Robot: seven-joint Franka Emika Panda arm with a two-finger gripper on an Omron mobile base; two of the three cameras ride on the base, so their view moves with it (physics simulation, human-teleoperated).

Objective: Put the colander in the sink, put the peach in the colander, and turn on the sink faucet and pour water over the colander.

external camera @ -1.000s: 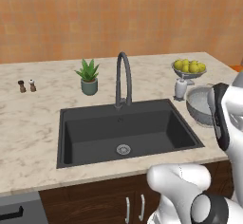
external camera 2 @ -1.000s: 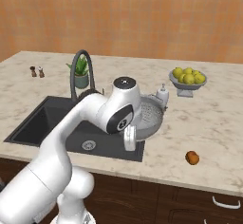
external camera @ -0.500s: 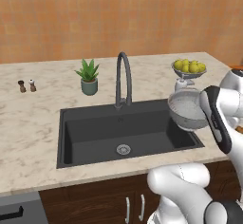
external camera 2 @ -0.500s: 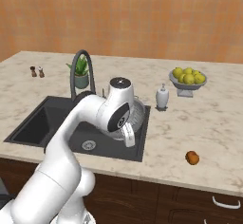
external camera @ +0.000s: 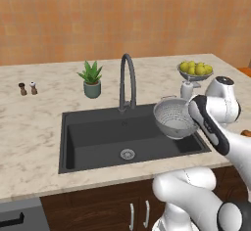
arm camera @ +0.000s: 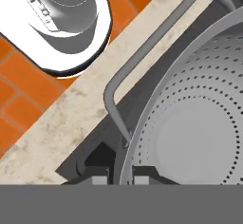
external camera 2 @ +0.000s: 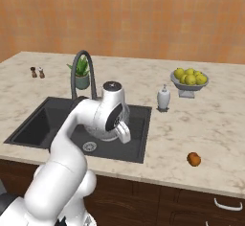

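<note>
Surface: pale marble counter, orange wall behind.
Colander: mid-right of frame, tilted over sink.
Gripper: pinching colander rim, bottom of frame.

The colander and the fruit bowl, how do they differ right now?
The colander is perforated silvery metal, empty, held tilted over the sink by the gripper; the fruit bowl stands upright on a pedestal on the counter, heaped with yellow-green fruit. Both are round and grey.
</note>
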